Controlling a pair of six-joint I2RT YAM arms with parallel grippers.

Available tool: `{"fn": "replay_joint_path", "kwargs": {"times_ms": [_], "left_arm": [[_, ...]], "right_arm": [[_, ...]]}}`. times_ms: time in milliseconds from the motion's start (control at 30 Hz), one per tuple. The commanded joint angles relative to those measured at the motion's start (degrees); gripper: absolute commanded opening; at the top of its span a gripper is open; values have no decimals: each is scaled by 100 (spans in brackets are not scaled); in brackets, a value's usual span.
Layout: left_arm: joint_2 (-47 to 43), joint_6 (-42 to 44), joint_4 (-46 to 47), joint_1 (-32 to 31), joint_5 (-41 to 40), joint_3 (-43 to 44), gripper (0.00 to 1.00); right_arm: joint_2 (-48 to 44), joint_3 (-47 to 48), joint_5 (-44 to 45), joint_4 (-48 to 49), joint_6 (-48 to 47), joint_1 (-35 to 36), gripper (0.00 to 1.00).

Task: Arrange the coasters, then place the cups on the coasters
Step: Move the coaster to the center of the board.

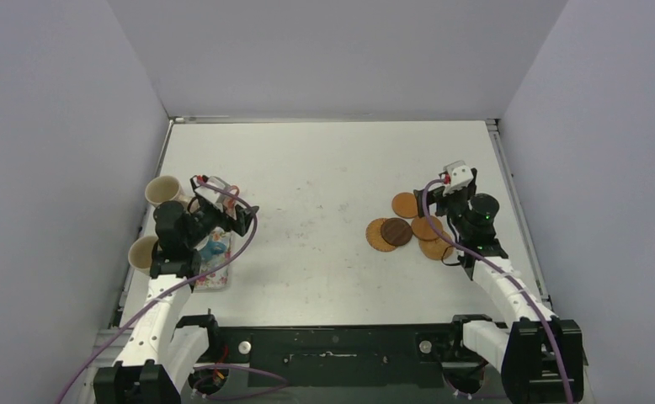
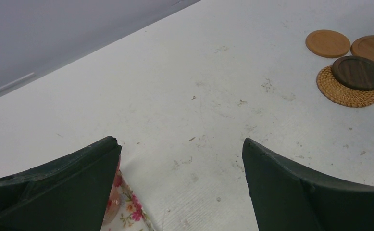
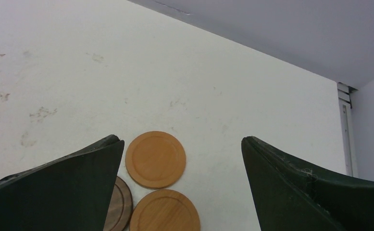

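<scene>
Left gripper [image 2: 181,140] and right gripper [image 3: 182,139] both stand wide apart, empty; the coasters [image 1: 382,235] lie overlapped in a cluster on the right side of the worktop [image 1: 324,168], the cups [image 1: 162,190] at its far left; pinching one thin disc could drag its overlapping neighbours or slip off.

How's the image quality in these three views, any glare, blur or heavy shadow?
Top external view: soft even light, no glare, coasters clear. Left wrist view: the left gripper looms dark and underlit, the woven coaster looks sharp. Right wrist view: the right gripper is equally dark, the orange coaster ahead of it crisp.
</scene>
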Motion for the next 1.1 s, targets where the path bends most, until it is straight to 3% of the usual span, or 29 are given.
{"fn": "replay_joint_path", "kwargs": {"times_ms": [0,367,567,767,1067], "left_arm": [[-168,-105,440,-10,-166,-33,97],[-271,-150,599,-11,-246,-150,97],[-199,-151,715,-12,-264,-195,97],[-123,-145,722,-22,-291,-186,97],[-133,-156,730,-19,-325,-183,97]], "right_arm": [[445,388,1000,432,149,37,100],[1859,1479,1870,-703,90,35,100],[1872,1466,1527,-782,-26,35,100],[2547,1982,970,-1501,-210,52,100],[3196,2408,906,-2059,-316,89,100]]}}
